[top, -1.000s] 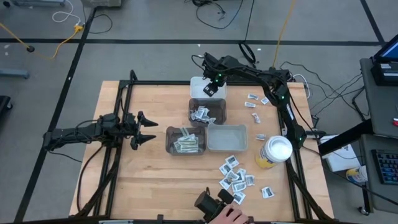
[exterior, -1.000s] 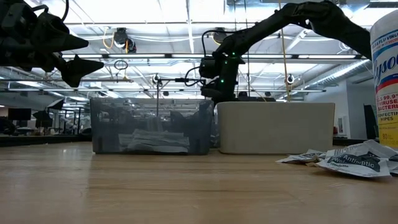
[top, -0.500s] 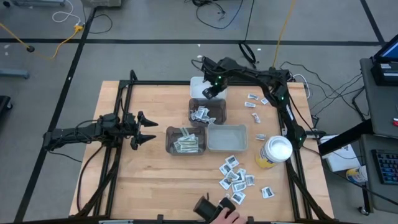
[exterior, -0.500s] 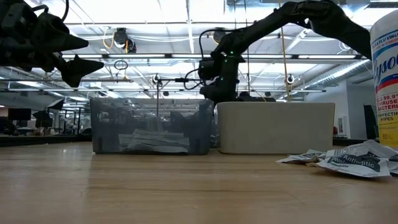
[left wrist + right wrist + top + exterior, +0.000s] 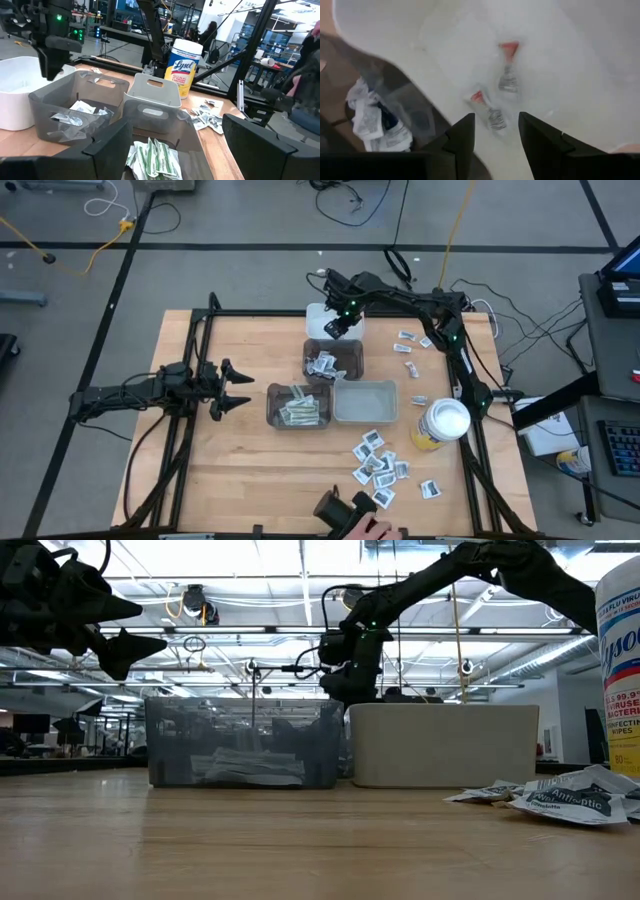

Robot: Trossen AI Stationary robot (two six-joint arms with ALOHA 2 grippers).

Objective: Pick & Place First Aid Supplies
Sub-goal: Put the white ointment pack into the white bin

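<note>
While four bins sit clustered at the centre of the high view, only three hold something: a white bin at the top with two small red-tipped packets lying apart on its floor, a dark translucent bin below it with crumpled white sachets, a second dark bin at lower left with green-striped wrappers, and an empty pale grey bin at lower right. Four or five loose packets lie at upper right of the table, and about ten printed sachets are scattered at lower centre; overlaps keep the count rough. One yellow Lysol canister stands at right. In the high view the right gripper hangs over the white bin, its fingers parted with nothing between them, and it sits slightly lower in the frame than a second ago. Left of the bins, the left gripper is parked with fingers spread wide and empty, unchanged. At the bottom edge a person's hand on a dark device is cut off, showing less than a second ago.
</note>
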